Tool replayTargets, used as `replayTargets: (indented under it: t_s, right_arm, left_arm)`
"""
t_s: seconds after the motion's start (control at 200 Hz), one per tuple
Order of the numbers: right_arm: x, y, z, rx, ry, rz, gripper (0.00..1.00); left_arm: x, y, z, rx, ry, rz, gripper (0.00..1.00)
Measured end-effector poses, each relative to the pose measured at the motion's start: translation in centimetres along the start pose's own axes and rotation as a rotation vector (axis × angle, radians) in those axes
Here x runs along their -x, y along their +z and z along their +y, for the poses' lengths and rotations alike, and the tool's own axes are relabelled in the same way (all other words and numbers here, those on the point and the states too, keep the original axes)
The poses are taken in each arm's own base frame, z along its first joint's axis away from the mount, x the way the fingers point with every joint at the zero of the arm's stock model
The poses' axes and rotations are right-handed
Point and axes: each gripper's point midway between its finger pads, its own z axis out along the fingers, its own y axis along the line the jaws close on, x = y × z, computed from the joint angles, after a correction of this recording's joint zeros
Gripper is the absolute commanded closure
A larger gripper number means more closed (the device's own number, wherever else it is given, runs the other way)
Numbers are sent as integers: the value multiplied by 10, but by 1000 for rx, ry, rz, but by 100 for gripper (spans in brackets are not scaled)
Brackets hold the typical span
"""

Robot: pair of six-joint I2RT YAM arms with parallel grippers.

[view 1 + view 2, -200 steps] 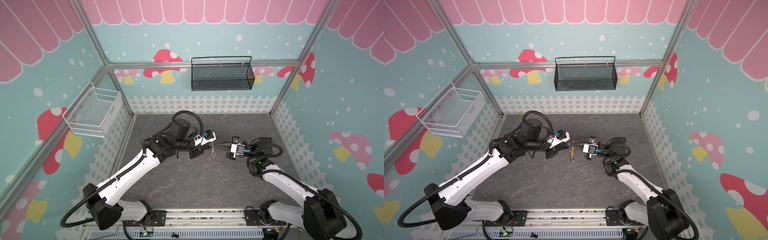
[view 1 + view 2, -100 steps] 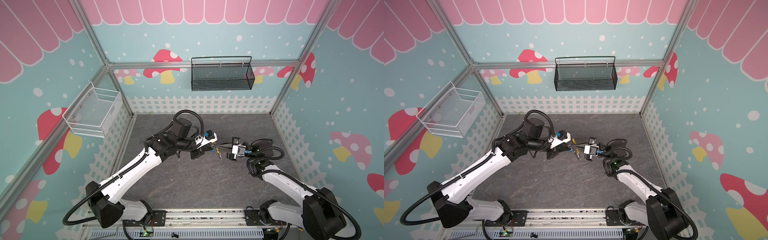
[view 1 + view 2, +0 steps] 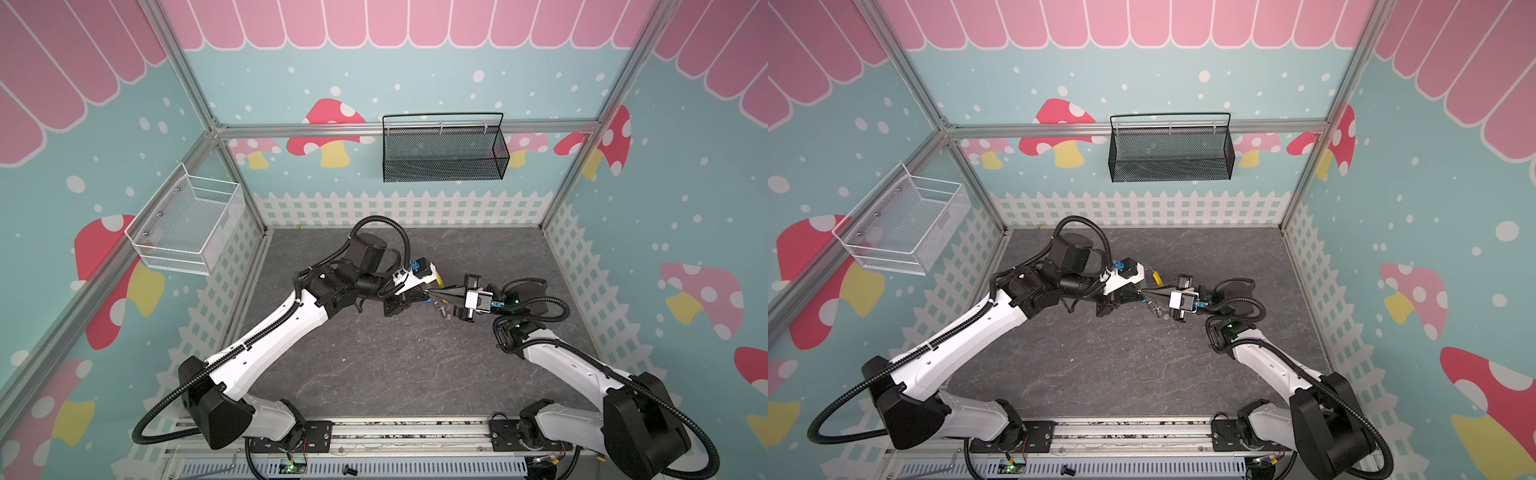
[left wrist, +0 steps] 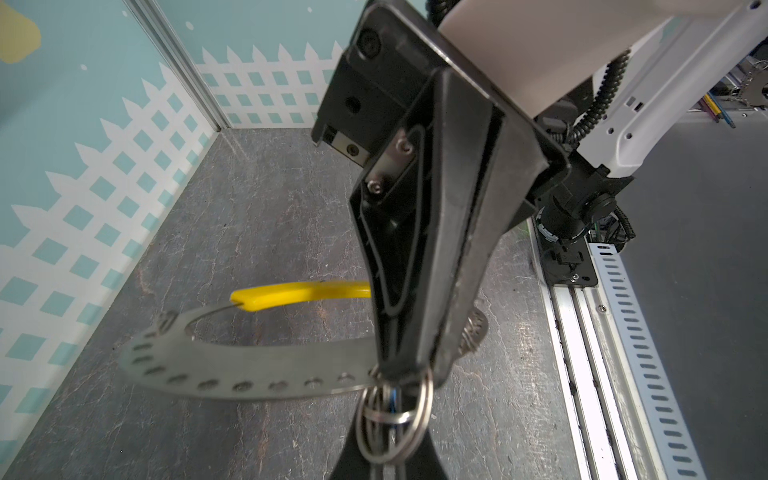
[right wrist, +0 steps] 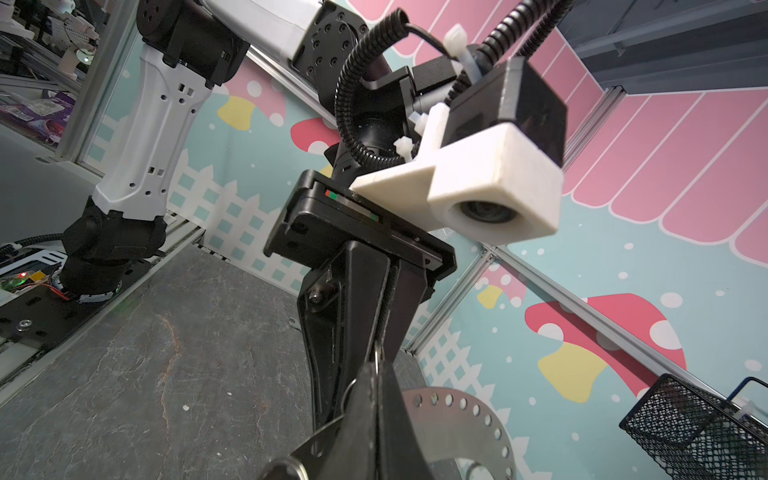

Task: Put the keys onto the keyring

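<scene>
I see two matching arms. The left arm (image 3: 286, 324) and right arm (image 3: 569, 365) wear glossy white shells between matte black joint housings. Ribbed black cable conduit (image 3: 166, 411) loops along each. A white printed camera housing (image 5: 494, 187) is zip-tied on at the wrist. Small silver screws (image 4: 376, 188) stud the black tapered fingers (image 4: 453, 232).

Passage across the middle of the mat (image 3: 395, 365) is obstructed: the left gripper (image 3: 422, 296) and right gripper (image 3: 436, 294) meet tip to tip there. The mat in front of and behind them lies open. The black basket (image 3: 442, 153) and white basket (image 3: 187, 226) hang on the walls, above the mat.
</scene>
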Motion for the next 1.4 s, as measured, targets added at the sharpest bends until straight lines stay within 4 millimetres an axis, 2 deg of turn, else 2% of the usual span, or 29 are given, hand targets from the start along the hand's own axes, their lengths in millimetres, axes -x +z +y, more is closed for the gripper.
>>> replayTargets:
  t_s: [0.55,0.65,0.74,0.825,0.94,1.11,1.231,1.401]
  right_arm:
    - [-1,0,-1,-4,-21,-2,100]
    - [-3,-1,-3,-11,-24,3,100]
    - [-4,-1,-2,-11,-23,4,100]
    - [-7,-3,-2,-16,-17,11,100]
    - [-9,-4,-1,-16,-9,17,100]
    - [-15,-3,1,-7,12,24,100]
    - [-19,-3,2,0,32,28,100]
    - [-19,-2,4,15,38,24,100]
  left_arm:
    - [2,5,6,-15,-18,19,100]
    - [2,6,8,-10,-18,24,81]
    - [0,6,10,15,-12,34,77]
    - [-5,1,11,63,7,32,77]
    - [-14,-16,9,166,54,5,79]
    - [1,-36,8,260,141,-101,79]
    - [12,-37,9,267,175,-145,79]
    - [12,-30,8,236,186,-150,79]
